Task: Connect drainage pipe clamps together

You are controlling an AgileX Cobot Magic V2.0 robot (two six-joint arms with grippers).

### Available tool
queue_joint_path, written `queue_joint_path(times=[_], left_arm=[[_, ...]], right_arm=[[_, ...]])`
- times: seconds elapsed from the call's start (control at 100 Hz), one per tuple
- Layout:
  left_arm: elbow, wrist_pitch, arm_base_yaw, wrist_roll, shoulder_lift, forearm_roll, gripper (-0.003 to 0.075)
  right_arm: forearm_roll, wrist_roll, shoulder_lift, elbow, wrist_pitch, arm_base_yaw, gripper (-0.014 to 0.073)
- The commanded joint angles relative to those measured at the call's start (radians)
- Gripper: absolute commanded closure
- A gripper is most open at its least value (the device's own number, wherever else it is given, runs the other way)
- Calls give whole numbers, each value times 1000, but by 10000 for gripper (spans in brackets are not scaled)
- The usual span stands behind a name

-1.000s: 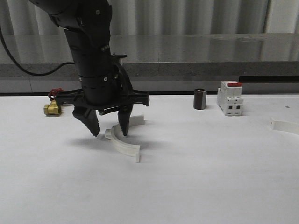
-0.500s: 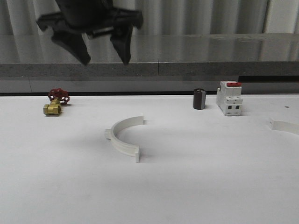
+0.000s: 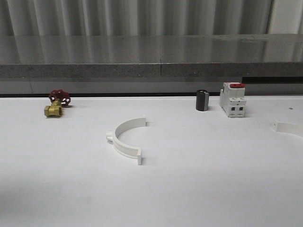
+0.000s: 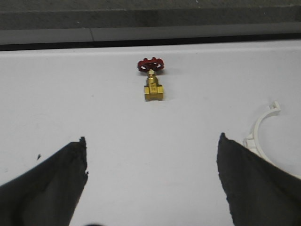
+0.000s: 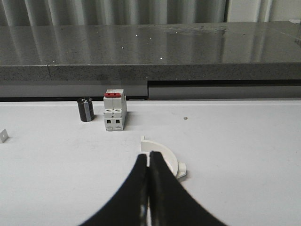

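Two clamps point(image 3: 125, 139) point(image 3: 289, 127) well apart; breaker point(image 3: 233, 100), cylinder point(image 3: 202, 100) between.

white table point(image 3: 199, 189), grey stone ledge point(image 3: 161, 61) behind, corrugated metal wall point(image 3: 142, 16) at back, dim even light

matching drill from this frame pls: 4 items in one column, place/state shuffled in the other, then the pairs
Items:
1. left end effector
2. right end effector
3. brass valve
4. breaker

Place or state:
A. fingers closed together, just in front of a white clamp half
B. far left of the table, red handwheel on top
C. fingers spread wide, nothing between them
D. beside the dark cylinder, red switch on top

Pairs: 1-C, 2-A, 3-B, 4-D
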Motion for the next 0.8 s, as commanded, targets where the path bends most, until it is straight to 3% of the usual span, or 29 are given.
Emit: queue_joint_path(times=[0.0, 0.2, 0.29, 0.41, 0.53, 0.79], left_arm=[[57, -81, 37, 12, -141, 1, 166], [241, -67, 54, 12, -400, -1, 171], [303, -53, 54, 12, -480, -1, 229], [370, -41, 54, 12, -566, -1, 428], [398, -50, 54, 12, -615, -1, 743], [404, -42, 54, 12, -625, 17, 740]], right_arm=[[-7, 2, -19, -15, -80, -1, 711], [-7, 2, -19, -15, -80, -1, 711], [-7, 2, -19, -15, -90, -1, 711], [-7, 2, -19, -15, -107, -1, 711], [3, 2, -19, -32, -97, -1, 711], [29, 3, 143, -271, 65, -1, 711]])
